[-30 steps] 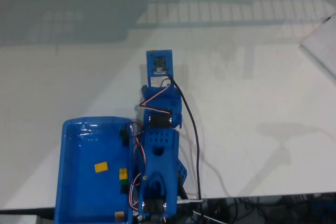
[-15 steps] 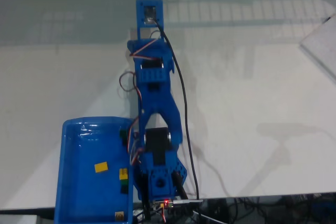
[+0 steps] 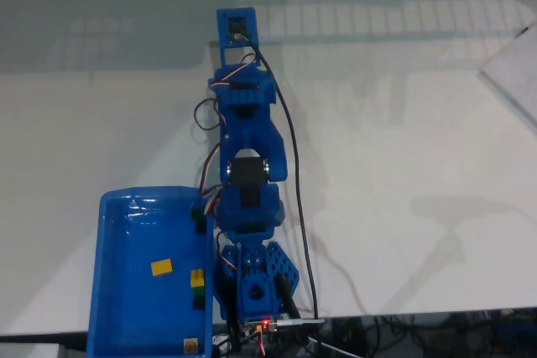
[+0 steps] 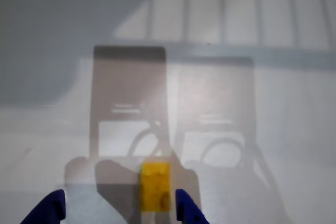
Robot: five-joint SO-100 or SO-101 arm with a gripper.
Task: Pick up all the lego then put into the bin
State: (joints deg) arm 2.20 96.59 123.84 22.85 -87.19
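1. While one yellow lego brick lies loose on the white table, the task is judged unfinished.
2. The brick is seen in the wrist view between the gripper tips, closer to the right tip; the jaws are spread wide and nothing is held.
3. Several bricks are already lodged in the blue bin, beside the arm's base.

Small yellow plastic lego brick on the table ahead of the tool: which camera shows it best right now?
The wrist view: the small yellow plastic lego brick lies unobstructed on the white table, between the open tips of the tool. In the fixed view, the blue arm covers that spot.
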